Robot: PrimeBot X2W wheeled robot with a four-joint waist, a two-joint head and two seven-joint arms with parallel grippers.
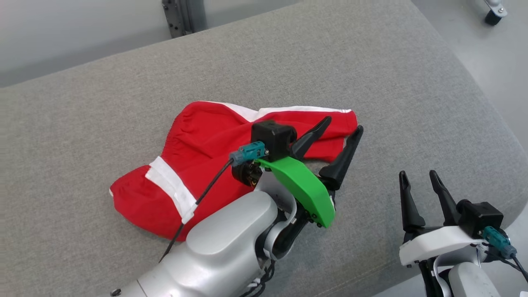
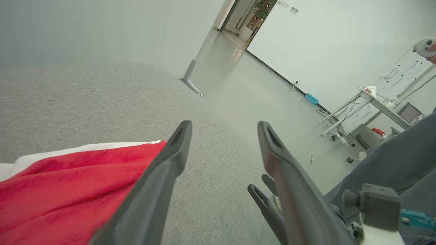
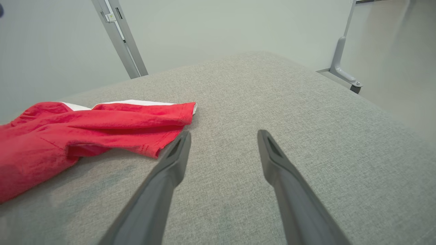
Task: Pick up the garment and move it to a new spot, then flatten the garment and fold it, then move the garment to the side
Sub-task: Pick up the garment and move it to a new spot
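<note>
At the middle of the grey cushion (image 1: 288, 62) lie red shorts (image 1: 198, 140), left gripper (image 1: 343, 124) spread over one leg hem, apparently clear of it, right gripper (image 1: 417, 173) spread near the cushion's front edge.

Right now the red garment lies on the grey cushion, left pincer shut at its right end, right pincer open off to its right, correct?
No: the left pincer is open, not shut, and holds nothing, as the left wrist view shows. The red garment, grey cushion and open right pincer are as stated.
</note>
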